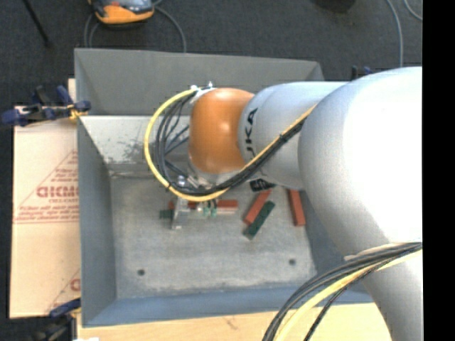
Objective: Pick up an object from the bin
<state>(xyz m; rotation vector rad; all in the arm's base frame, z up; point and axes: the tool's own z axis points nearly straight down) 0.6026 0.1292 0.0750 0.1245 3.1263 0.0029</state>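
Bin (pixel 96 212): grey metal, its floor mostly bare on the left.
Gripper (pixel 181 217): down at the floor, left of the bin's middle, under the arm's orange cover (pixel 217 130) and cable loop.
Grip: spread or closed can't be made out (the wrist hides most of it).
Nearest thing: a small flat orange-red piece (pixel 227 204), just right of the gripper, on the floor.
Further right: a brown-red bar (pixel 257 205) beside a dark green bar (pixel 258 223), both tilted.
Far right: a red bar (pixel 296 209), near the arm's edge.
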